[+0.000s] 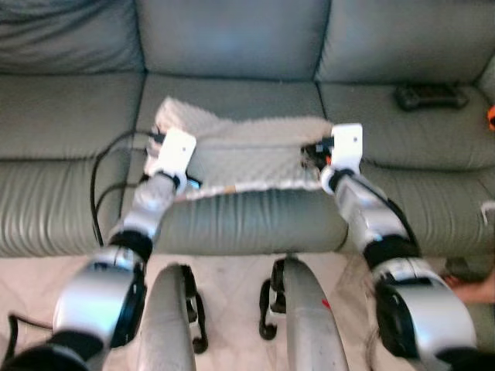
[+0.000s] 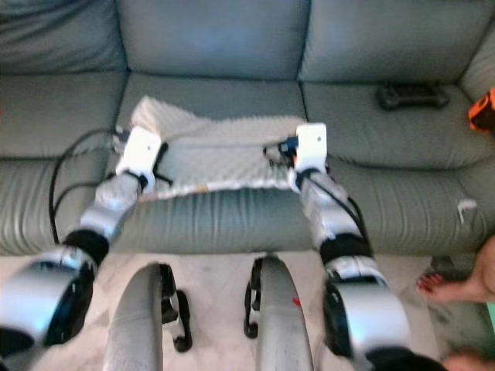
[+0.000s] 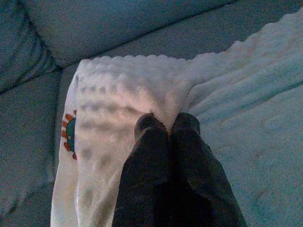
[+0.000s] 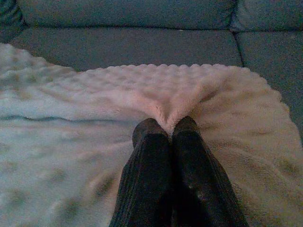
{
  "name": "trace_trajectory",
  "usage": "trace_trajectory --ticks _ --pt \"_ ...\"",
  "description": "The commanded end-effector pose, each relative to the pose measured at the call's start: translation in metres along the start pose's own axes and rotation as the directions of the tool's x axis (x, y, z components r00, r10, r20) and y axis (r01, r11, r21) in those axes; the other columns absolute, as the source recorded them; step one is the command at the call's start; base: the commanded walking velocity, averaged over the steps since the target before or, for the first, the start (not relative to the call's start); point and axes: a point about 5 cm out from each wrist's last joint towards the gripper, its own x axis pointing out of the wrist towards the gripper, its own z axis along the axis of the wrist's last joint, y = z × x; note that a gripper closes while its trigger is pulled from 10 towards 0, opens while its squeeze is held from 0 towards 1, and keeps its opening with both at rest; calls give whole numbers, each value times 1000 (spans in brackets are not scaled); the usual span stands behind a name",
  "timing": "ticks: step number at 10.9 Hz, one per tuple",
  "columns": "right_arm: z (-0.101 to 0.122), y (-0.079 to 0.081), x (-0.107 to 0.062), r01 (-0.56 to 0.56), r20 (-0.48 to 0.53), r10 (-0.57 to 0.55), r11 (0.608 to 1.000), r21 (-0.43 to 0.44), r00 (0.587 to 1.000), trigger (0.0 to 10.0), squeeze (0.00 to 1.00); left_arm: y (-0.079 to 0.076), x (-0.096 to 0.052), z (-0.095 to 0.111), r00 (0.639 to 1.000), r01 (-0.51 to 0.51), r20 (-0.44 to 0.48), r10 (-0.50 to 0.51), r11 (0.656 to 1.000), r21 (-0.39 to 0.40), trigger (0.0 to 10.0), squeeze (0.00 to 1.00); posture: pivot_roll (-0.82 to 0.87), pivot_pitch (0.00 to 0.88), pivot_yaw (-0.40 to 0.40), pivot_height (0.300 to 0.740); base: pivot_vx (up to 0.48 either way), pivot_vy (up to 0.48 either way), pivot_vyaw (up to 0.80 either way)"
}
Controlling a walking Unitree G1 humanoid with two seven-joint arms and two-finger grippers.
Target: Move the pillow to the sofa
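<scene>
A white, bumpy-textured pillow [image 1: 240,158] lies on the middle seat cushion of the grey-green sofa [image 1: 232,93]. My left gripper [image 3: 166,126] is shut on a pinch of the pillow's fabric at its left side, near a small orange and teal emblem [image 3: 69,135]. At the pillow's right side my right gripper [image 4: 165,126] is shut on a fold of the same fabric [image 4: 165,101]. In the eye views both arms reach forward over the seat's front edge, the left wrist [image 1: 172,154] and the right wrist [image 1: 344,147] on either side of the pillow.
A black controller [image 1: 430,96] rests on the right seat cushion, with an orange object [image 2: 483,110] at the far right. A black cable [image 1: 99,182] loops over the left cushion. A person's foot [image 2: 456,284] stands on the floor at right. My legs [image 1: 302,317] show below.
</scene>
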Motion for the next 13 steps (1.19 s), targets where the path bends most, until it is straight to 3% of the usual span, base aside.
trace_trajectory --ticks 1,3,5,6,7,9,13 --pt "-5 -11 -3 83 4 -83 996 34 997 10000 0 21 -7 -19 992 -90 -86 91 996 22 10000 0 -78 351 -36 630 0 0 0" --pt "-9 7 1 19 20 -21 995 100 1000 10000 0 20 -6 -20 991 -79 -106 84 996 50 10000 0 -78 355 -35 630 0 0 0" --pt "-11 -1 1 39 -2 -39 992 122 999 10000 0 18 -5 -19 992 -61 -108 67 997 57 10000 0 -90 351 -46 630 0 0 0" --pt "-13 -4 0 47 -7 -47 990 135 999 10000 161 15 -5 -20 992 -44 -116 48 998 37 10000 475 -93 350 -49 630 0 0 0" --pt "-15 -5 -1 48 -9 -47 989 141 999 10000 1000 10 -5 -20 993 -10 -118 13 1000 21 10000 1000 -94 348 -50 630 0 0 0" --pt "-18 -2 -1 49 -11 -48 987 155 999 10000 1000 0 -4 -20 991 56 -123 -50 997 49 10000 1000 -95 347 -51 630 0 0 0" --pt "-18 14 1 7 15 -10 982 187 1000 10000 1000 3 -2 -17 992 40 -123 -25 992 121 10000 1000 -93 343 -55 630 0 0 0"
